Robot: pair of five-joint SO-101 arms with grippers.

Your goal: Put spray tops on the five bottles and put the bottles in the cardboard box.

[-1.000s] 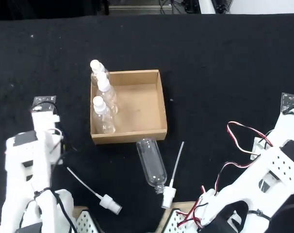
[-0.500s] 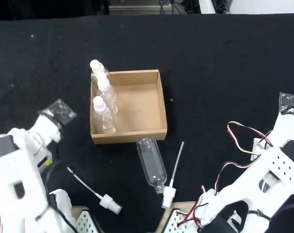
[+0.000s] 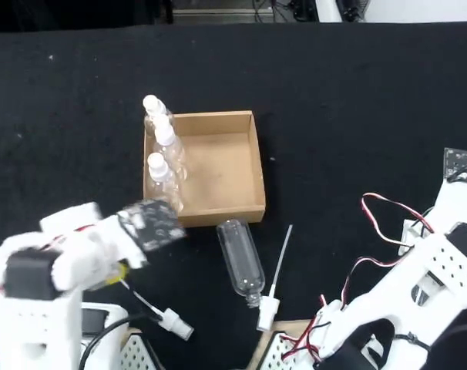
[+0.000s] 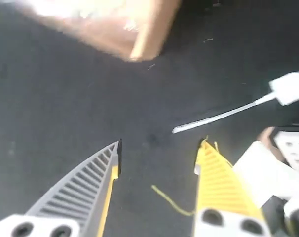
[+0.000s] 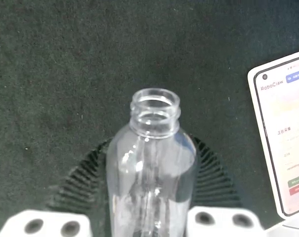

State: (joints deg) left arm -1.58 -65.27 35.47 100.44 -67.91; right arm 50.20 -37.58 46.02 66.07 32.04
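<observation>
The cardboard box (image 3: 218,208) holds three clear bottles with white spray tops (image 3: 164,173) along its left wall. A capless clear bottle (image 3: 242,258) lies on the table in front of the box. Two loose spray tops lie near the front edge, one (image 3: 176,322) on the left and one (image 3: 267,310) by the lying bottle's neck. My left gripper (image 4: 159,145) hangs open over bare mat, its spray top (image 4: 290,88) and thin tube (image 4: 213,118) just beyond the fingers. My right gripper (image 5: 152,148) is shut on another open-necked bottle (image 5: 152,168).
The left arm (image 3: 79,254) leans over the mat in front of the box's left corner (image 4: 147,34). The right arm (image 3: 418,285) sits at the lower right with loose red and white wires. A phone (image 5: 282,133) lies beside the held bottle.
The left arm has swung up and rightward from its folded pose at the left, coming over the mat near the left spray top. The right arm and the table's objects have stayed put.
</observation>
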